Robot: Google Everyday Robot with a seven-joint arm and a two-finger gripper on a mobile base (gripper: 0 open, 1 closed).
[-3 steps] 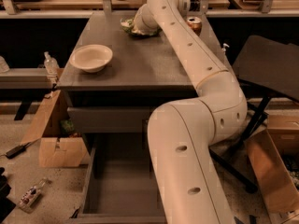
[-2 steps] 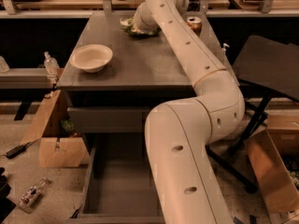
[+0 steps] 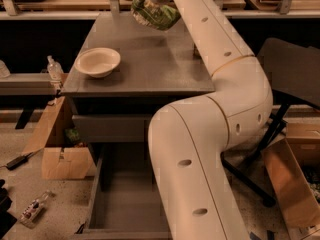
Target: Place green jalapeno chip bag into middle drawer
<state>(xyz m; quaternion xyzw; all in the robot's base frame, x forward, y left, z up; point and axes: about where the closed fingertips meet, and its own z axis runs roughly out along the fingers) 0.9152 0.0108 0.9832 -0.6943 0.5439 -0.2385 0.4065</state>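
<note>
The green jalapeno chip bag (image 3: 154, 15) is crinkled, leafy green with pale patches. It hangs in the air above the back of the grey cabinet top (image 3: 150, 66), off the surface. My gripper (image 3: 152, 0) is at the top of the view, shut on the bag from above; the fingers are mostly hidden by the wrist and the bag. The middle drawer (image 3: 127, 204) is pulled open at the bottom of the view, with a bare grey floor. My white arm crosses in front of its right side.
A cream bowl (image 3: 97, 62) sits on the left of the cabinet top. A closed drawer front (image 3: 107, 128) is above the open drawer. A cardboard box (image 3: 57, 151) stands on the left floor, a black chair (image 3: 290, 79) and another box (image 3: 292, 186) on the right.
The bag has come off the back of the cabinet top and now hangs lifted in my gripper. The arm has risen.
</note>
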